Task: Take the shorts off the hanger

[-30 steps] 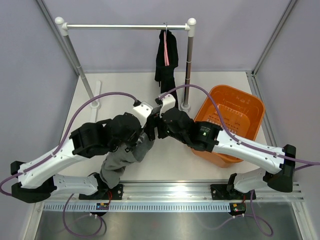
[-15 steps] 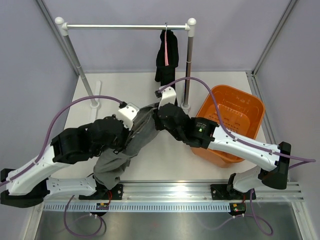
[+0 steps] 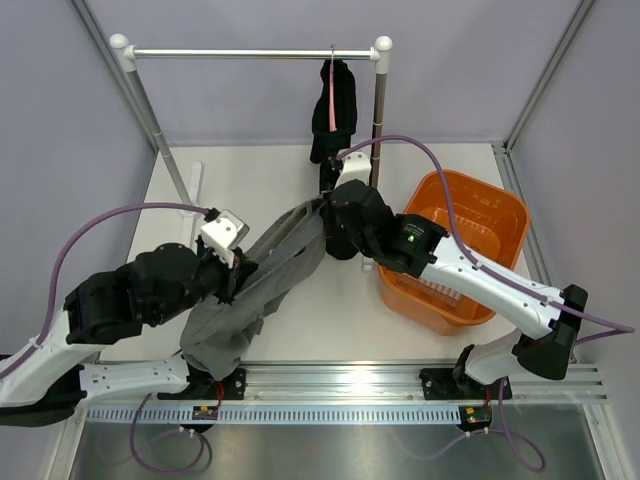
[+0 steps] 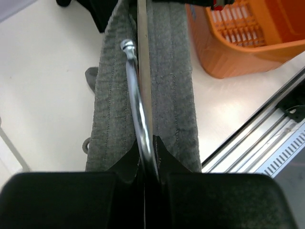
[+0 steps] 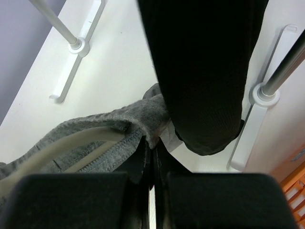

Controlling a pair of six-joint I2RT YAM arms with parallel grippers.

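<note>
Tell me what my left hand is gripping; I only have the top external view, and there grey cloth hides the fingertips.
Observer: On the left wrist view, the left hand is shut on the hanger hook. The metal wire is pinched between its fingers, and the waistband of the shorts lies on both sides of it.
Operator: And the right hand?
Observer: Its wrist view shows the right hand shut on a folded edge of the shorts.
Operator: Is the hanger visible at that end?
Observer: A pale band runs inside the grey fold; I cannot tell whether it is hanger or lining.
</note>
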